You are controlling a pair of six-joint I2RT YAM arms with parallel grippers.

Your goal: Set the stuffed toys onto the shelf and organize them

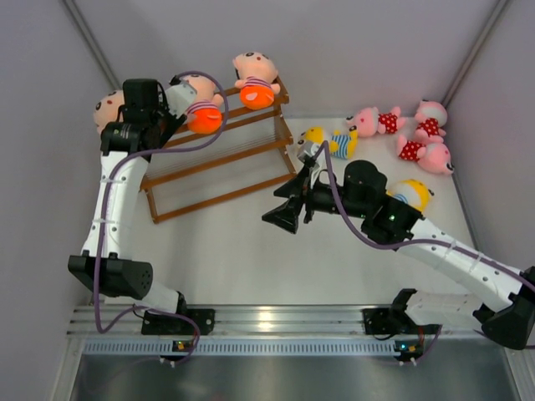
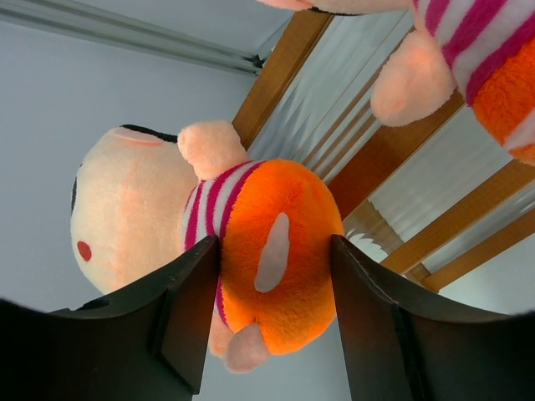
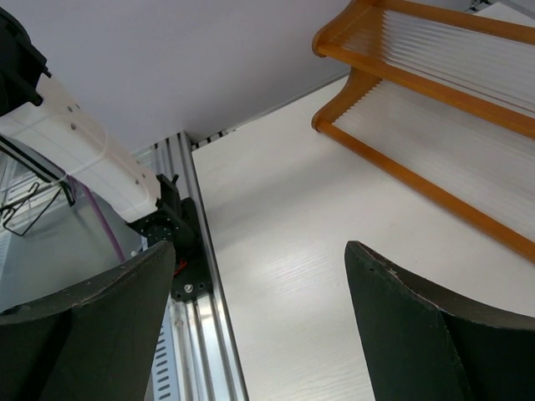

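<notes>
Two peach-faced plush dolls in orange shorts [image 1: 255,81] sit on top tier of brown wooden stepped shelf [image 1: 217,160]. Third peach doll [image 2: 125,209] is at shelf's left end, shorts clamped in your left gripper [image 2: 274,251] — not yet released. Right gripper [image 3: 259,246] gapes empty above white table [image 1: 251,251]. Five left there — two yellow striped-shirt dolls [image 1: 332,140], three pink polka-dot dolls [image 1: 426,154].

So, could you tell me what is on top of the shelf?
The shelf carries a right doll and a middle doll on its top tier. A third doll is clamped in the left tool; the left arm hides whether it rests there.
</notes>
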